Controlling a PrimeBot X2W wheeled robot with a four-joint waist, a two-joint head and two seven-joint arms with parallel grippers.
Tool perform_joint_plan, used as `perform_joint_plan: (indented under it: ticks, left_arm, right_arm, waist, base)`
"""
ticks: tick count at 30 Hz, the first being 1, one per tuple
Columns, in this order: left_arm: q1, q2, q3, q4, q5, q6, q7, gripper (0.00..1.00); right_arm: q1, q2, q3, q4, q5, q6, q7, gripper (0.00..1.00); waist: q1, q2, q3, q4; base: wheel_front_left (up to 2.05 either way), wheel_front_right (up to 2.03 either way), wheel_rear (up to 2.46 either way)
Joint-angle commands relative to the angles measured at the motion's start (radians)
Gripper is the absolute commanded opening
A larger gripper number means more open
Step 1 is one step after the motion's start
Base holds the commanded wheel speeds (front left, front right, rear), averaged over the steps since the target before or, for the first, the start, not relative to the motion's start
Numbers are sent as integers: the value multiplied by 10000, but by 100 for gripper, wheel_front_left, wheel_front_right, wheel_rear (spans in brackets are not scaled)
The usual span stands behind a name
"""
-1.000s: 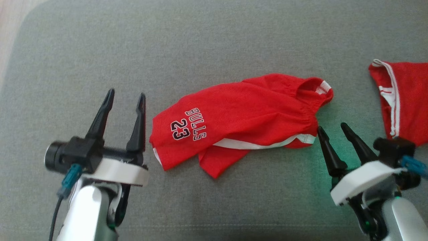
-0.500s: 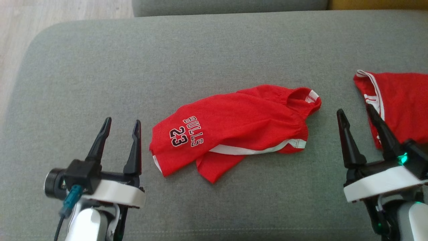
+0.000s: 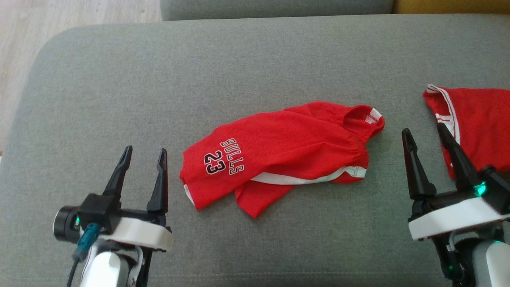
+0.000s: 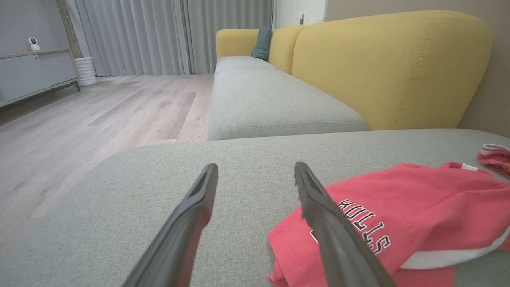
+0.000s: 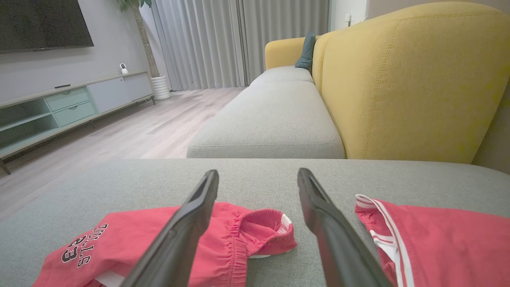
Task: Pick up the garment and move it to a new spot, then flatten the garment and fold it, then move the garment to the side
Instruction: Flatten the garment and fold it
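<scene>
- Two grippers show in the head view, both empty with fingers spread wide. The left gripper (image 3: 145,149) stands just beside the printed leg end of the red shorts (image 3: 279,155). The right gripper (image 3: 423,128) stands between the shorts' waistband end and a second red garment (image 3: 478,123) at the right edge of the grey seat cushion (image 3: 239,63). The shorts lie rumpled near the middle of the cushion, lettering up, one leg tucked beneath.
- Left wrist view: the left gripper (image 4: 255,165) has its fingers apart with nothing between them. The lettered leg of the shorts (image 4: 418,199) lies low on the cushion, partly behind one finger.
- Right wrist view: the right gripper (image 5: 258,171) has its fingers apart and is empty. The gathered waistband of the shorts (image 5: 159,231) gapes just ahead. The second garment (image 5: 438,239) lies apart from it.
- Handling, as judged: thin, light, limp cloth that will sag and drape and cannot be pushed flat.
- Recommended holds: the elasticated waistband, which is thicker, for the right gripper, and the hem corner by the lettering for the left.
- Risks: catching the cushion cover in the pinch, or snagging the neighbouring garment.
</scene>
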Motion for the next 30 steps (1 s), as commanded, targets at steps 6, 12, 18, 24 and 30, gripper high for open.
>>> perform_joint_plan:
  ticks: [6, 12, 18, 24, 30]
  left_arm:
    - [-222, 159, 227, -289, -81, 53, -46, 100]
    - [-247, 35, -40, 78, -477, -238, 593, 100]
    - [-363, -157, -304, 1072, -1239, -631, 1885, 100]
    - [-699, -197, -320, 1791, -1648, -781, 2302, 100]
    - [-993, -191, -399, 2028, -1827, -918, 2251, 100]
  right_arm:
    - [-320, -84, 206, -370, -55, -9, 50, 100]
    - [-361, -41, 283, -351, -59, -9, 100, 100]
    - [-465, -11, 382, -306, -74, -9, 140, 100]
    - [-548, -18, 371, -244, -53, -9, 106, 100]
    - [-588, 16, 354, -194, -33, -9, 88, 100]
  waist:
    - [0, 0, 56, 18]
    - [0, 0, 178, -31]
    - [0, 0, 452, -159]
    - [0, 0, 667, -249]
    - [0, 0, 792, -292]
  base:
    - [0, 0, 0]
    - [0, 0, 0]
    - [0, 0, 0]
    - [0, 0, 0]
    - [0, 0, 0]
